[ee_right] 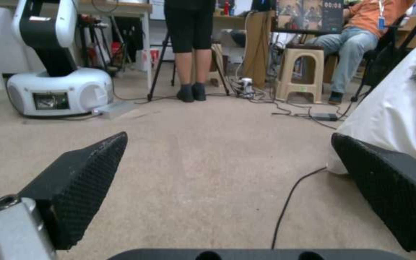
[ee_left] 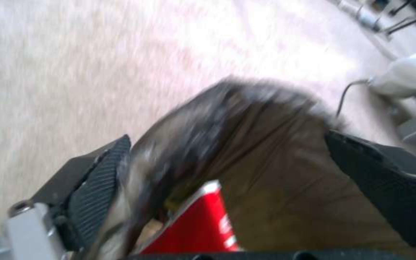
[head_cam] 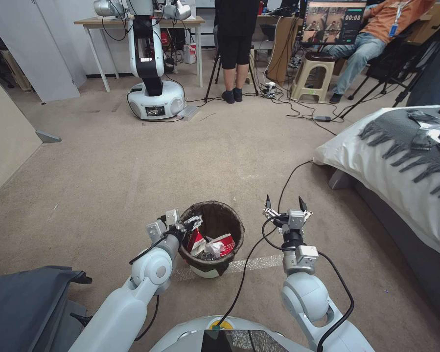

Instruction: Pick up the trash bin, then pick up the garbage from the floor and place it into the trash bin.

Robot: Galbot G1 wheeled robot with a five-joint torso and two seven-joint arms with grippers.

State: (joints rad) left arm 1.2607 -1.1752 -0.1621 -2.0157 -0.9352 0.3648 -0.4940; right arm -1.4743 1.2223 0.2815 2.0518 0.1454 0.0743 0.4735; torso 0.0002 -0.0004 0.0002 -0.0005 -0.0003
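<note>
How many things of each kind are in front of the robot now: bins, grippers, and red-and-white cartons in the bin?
Trash bin: 1
Grippers: 2, left gripper at the bin's rim, right gripper open over the carpet
Red-and-white cartons visible in the bin: 2
Total: 5

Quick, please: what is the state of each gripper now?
Left gripper: open, fingers astride the rim of the small white plastic trash bin with dark bag liner, not clamped.
Right gripper: open, empty, above carpet.

Second white robot base [head_cam: 155, 99] parked in front of a wooden desk [head_cam: 131, 22]. Beige plastic stool [head_cam: 316, 73] among floor cables. Bed [head_cam: 401, 161] with white cover, grey fringed throw [head_cam: 405, 142]. Grey cloth [head_cam: 24, 303] heaped near left.
</note>
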